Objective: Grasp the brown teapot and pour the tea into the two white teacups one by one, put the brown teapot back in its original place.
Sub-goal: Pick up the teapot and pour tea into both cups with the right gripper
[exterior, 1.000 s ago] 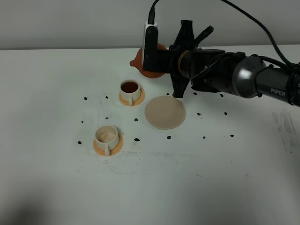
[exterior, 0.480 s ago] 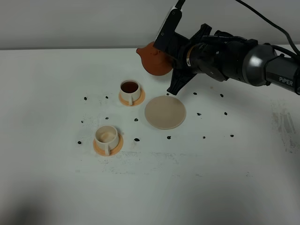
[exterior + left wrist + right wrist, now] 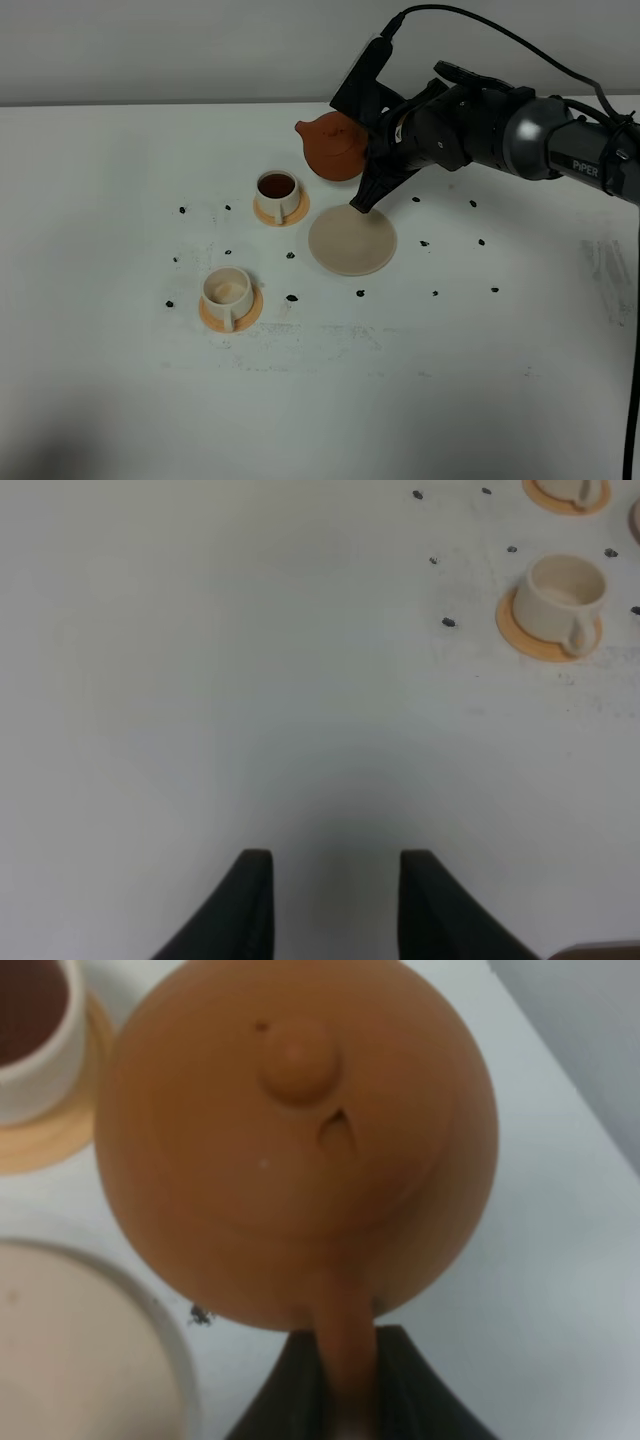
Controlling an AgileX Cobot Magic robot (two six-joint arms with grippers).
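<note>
The brown teapot [image 3: 333,146] hangs upright in the air behind the beige disc coaster [image 3: 352,240], spout to the left. My right gripper [image 3: 372,140] is shut on its stick handle [image 3: 345,1360]; the wrist view shows the lid and knob [image 3: 298,1066] from above. One white teacup [image 3: 277,192], full of dark tea, stands on an orange coaster left of the disc. The other teacup [image 3: 227,291] stands nearer the front on its coaster and looks empty; it also shows in the left wrist view [image 3: 563,598]. My left gripper [image 3: 333,900] is open over bare table, out of the exterior view.
Small black marks [image 3: 291,297] dot the white table [image 3: 450,380] around the cups and disc. The table's back edge meets a grey wall just behind the teapot. The right arm's cable [image 3: 520,45] arcs above it.
The teapot has swung from tilted over the far cup back to upright, and has come down and right toward the beige disc. The far cup holds tea throughout.
</note>
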